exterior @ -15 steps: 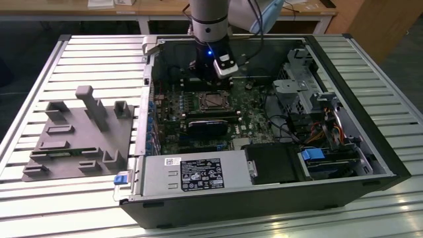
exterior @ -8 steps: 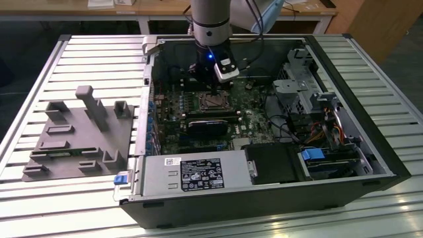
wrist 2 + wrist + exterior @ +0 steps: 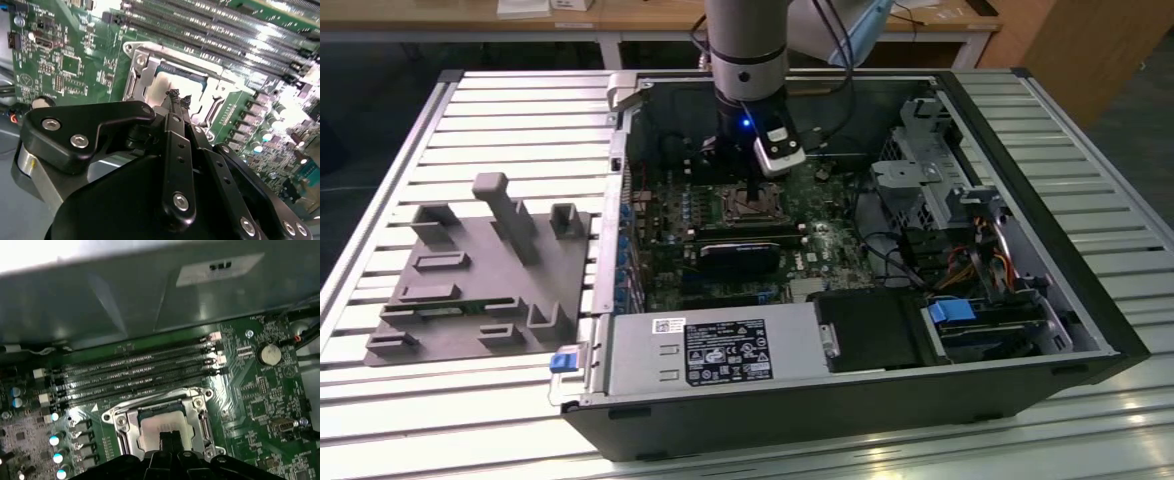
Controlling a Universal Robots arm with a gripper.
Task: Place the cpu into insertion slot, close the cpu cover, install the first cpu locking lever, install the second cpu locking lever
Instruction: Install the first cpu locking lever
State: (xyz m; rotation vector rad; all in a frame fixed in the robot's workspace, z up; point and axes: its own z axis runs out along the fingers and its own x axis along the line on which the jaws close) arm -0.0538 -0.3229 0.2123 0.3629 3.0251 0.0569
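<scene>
The insertion slot (image 3: pixel 757 207) sits on the green motherboard (image 3: pixel 834 250) inside the open computer case. The cpu (image 3: pixel 150 426), with a dull silver top, lies flat in the slot (image 3: pixel 120 435). The cpu cover (image 3: pixel 200 416), a silver frame, lies down around it. My gripper (image 3: pixel 170 438) stands straight over the chip with its two dark fingers together, tips at or just above the chip's top. In the second wrist view the fingertips (image 3: pixel 175 96) meet over the pale cpu (image 3: pixel 161 86) inside the cover (image 3: pixel 145 67). I can make out the locking levers.
Long black memory slots (image 3: pixel 135 372) run just beyond the socket, with a coin battery (image 3: pixel 270 354) nearby. A black graphics card (image 3: pixel 740 255) lies in front of the socket, and a power supply (image 3: pixel 720 350) and drive bays (image 3: pixel 961 210) crowd the case. A grey fixture (image 3: pixel 480 270) rests outside.
</scene>
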